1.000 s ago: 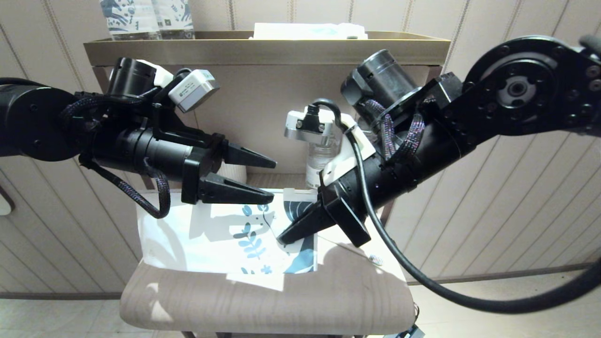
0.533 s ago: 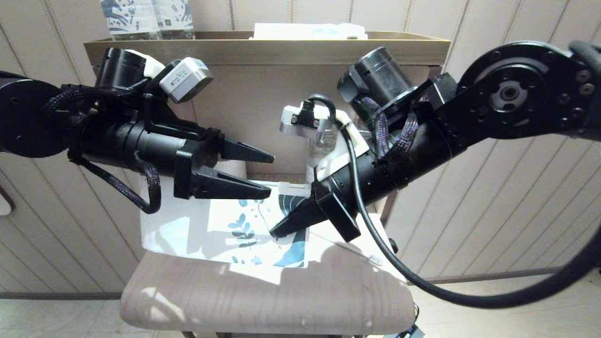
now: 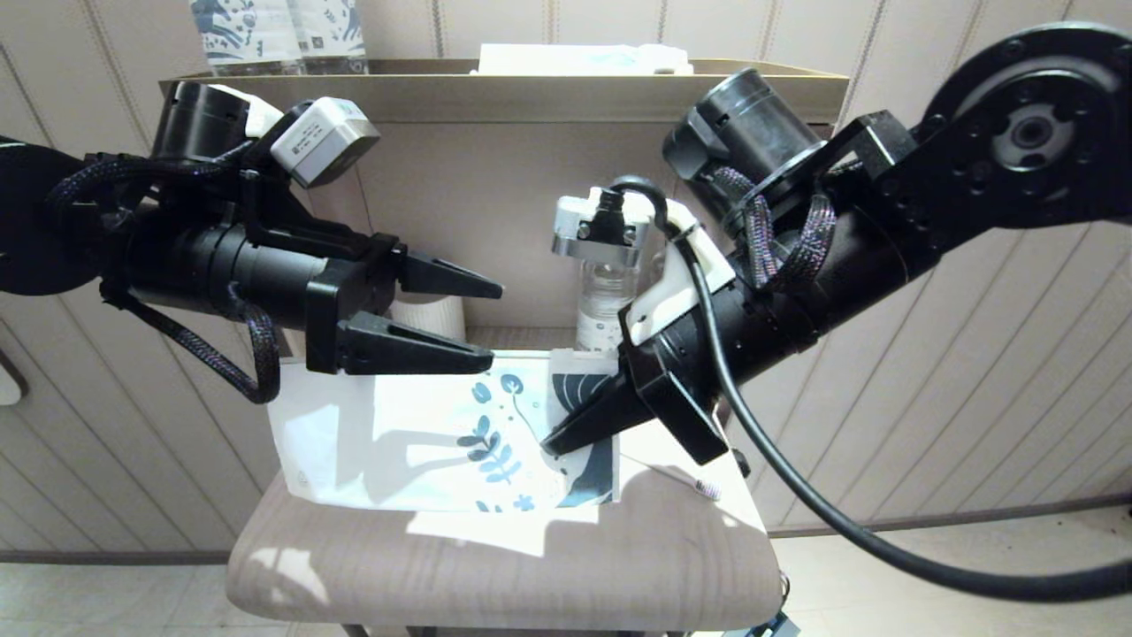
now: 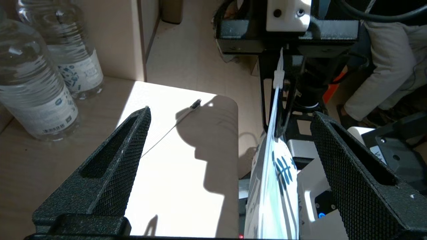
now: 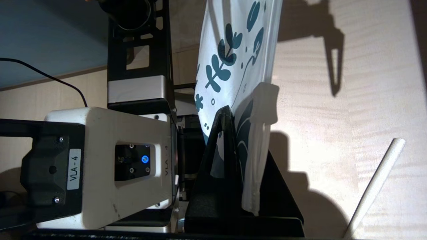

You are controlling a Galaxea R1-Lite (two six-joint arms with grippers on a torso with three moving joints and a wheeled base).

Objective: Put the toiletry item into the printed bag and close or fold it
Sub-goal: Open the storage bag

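Note:
The printed bag [image 3: 424, 433], white with dark blue leaves at one end, hangs just above the table [image 3: 495, 566]. My right gripper [image 3: 550, 445] is shut on its printed end; the right wrist view shows the bag [image 5: 233, 50] clamped at the right gripper [image 5: 227, 110]. My left gripper [image 3: 495, 325] is open over the bag's upper edge. In the left wrist view the bag [image 4: 277, 186] shows edge-on between the open fingers of the left gripper [image 4: 231, 111], untouched. The pale toothbrush [image 3: 681, 478] lies on the table right of the bag, toothbrush [image 5: 377, 183], toothbrush [image 4: 173, 125].
Water bottles [image 4: 33, 90] stand at the table's back, one behind my right wrist [image 3: 606, 301]. A white roll [image 3: 429, 314] stands behind the left gripper. A gold shelf [image 3: 504, 88] hangs overhead with more bottles [image 3: 274, 35]. The table's rounded front edge is near.
My right gripper has carried the bag first left, then back to the right. My left gripper has drawn back to the left and slightly up, still open.

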